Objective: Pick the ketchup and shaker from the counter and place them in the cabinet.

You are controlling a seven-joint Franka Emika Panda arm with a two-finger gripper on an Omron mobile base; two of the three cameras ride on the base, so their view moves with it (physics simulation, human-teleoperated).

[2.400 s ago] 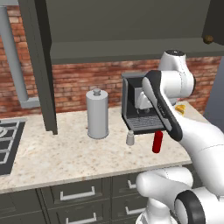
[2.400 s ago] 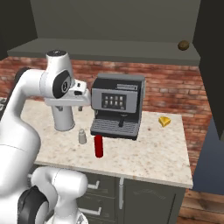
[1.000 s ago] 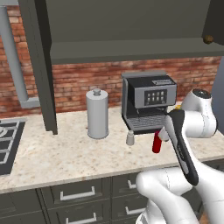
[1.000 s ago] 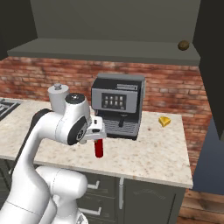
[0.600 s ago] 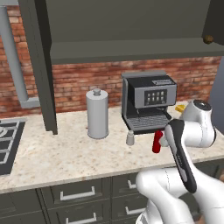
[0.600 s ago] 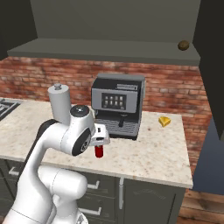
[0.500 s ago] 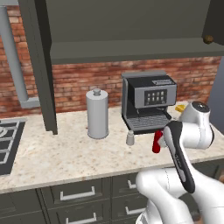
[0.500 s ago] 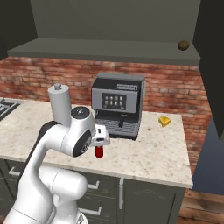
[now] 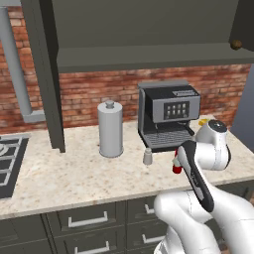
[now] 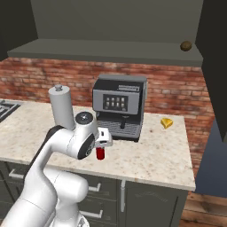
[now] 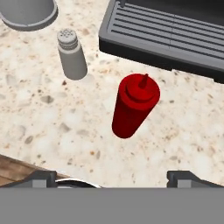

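Here your hand hangs above the upright ketchup, fingers spread apart; the shaker stands nearby on the bench.

The white jointed arm rises from the 5 o'clock corner of the left base view, folds at a dark-banded elbow and reaches toward 10 o'clock, ending in a rounded white wrist. In the right base view the same arm climbs from 7 o'clock, bends at a dark round joint cap and turns toward 3 o'clock, where the white hand block sits low, pointing downward. In the hand view the tool looks steeply down, its two small dark finger tips showing at 7 and 5 o'clock, set wide apart with nothing between them.
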